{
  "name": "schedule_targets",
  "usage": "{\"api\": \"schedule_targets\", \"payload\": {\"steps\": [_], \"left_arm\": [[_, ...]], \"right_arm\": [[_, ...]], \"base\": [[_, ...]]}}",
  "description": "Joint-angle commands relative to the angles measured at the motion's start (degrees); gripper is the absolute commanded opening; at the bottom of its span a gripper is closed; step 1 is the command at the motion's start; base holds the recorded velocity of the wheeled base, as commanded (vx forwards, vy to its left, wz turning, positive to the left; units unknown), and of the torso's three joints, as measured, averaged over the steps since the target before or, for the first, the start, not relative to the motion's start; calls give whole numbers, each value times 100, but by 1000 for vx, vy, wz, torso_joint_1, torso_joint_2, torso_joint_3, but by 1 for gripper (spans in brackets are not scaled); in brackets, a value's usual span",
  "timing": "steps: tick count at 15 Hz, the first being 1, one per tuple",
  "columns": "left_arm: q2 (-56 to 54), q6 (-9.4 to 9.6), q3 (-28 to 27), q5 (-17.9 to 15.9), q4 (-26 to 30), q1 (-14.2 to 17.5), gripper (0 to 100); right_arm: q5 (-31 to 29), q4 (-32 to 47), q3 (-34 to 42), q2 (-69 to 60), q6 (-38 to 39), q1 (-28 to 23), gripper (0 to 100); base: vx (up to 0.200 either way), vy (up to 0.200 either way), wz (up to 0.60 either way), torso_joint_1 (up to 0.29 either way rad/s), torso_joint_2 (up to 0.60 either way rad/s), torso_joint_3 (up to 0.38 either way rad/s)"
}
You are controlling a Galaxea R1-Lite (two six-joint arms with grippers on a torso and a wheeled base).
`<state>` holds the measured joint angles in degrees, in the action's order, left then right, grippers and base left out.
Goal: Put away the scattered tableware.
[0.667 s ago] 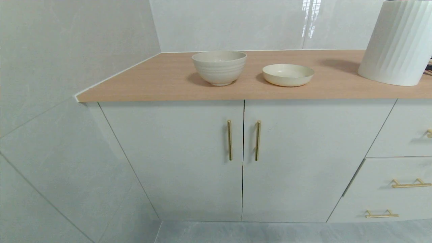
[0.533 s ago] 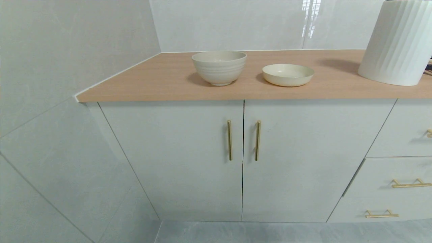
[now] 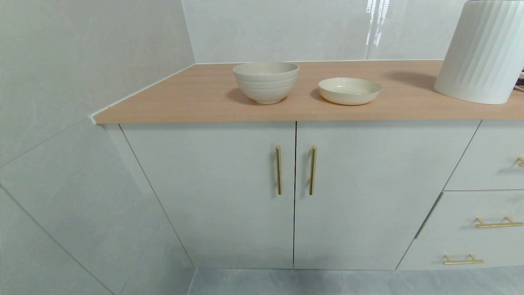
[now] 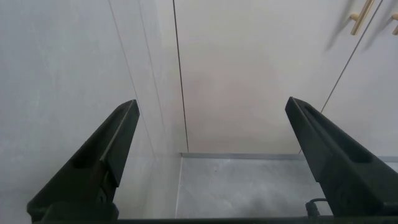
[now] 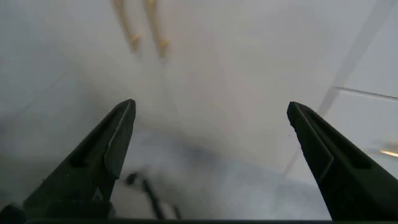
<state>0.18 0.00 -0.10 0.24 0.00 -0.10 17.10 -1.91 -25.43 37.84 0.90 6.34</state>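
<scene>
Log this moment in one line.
bowl, dish: apart on counter, not yet picked up | cabinet doors: shut | jaws: both open, empty, low by cabinet

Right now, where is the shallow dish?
In the head view, the shallow dish sits on the wooden countertop, right of the deeper bowl and left of the tall white container.

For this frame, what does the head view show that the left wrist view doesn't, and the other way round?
Head view adds: the wooden countertop with a deep bowl and a shallow dish standing apart on it, a white ribbed container at its right end, and the drawers.
Left wrist view adds: the left gripper, open and empty, aimed toward the cabinet's foot.
Shared: the left cabinet door, shut, its gold handle, the tiled wall and the grey floor.
</scene>
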Motion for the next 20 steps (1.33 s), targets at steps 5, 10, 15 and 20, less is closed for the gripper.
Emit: {"api": "schedule_targets", "payload": {"steps": [5, 10, 15, 20], "left_arm": [[-1, 0, 1, 2, 0, 1, 100], [-1, 0, 1, 2, 0, 1, 100], [-1, 0, 1, 2, 0, 1, 100], [-1, 0, 1, 2, 0, 1, 100]], "right_arm": [[390, -529, -2467, 4513, 411, 1976, 100], [390, -1399, -2722, 5594, 736, 2346, 100], [346, -2533, -2748, 6306, 1553, 2539, 100], [-155, -3632, -2766, 6947, 1984, 2680, 100]], "base": [[0, 0, 0, 0, 0, 0], [0, 0, 0, 0, 0, 0], [0, 0, 0, 0, 0, 0], [0, 0, 0, 0, 0, 0]]}}
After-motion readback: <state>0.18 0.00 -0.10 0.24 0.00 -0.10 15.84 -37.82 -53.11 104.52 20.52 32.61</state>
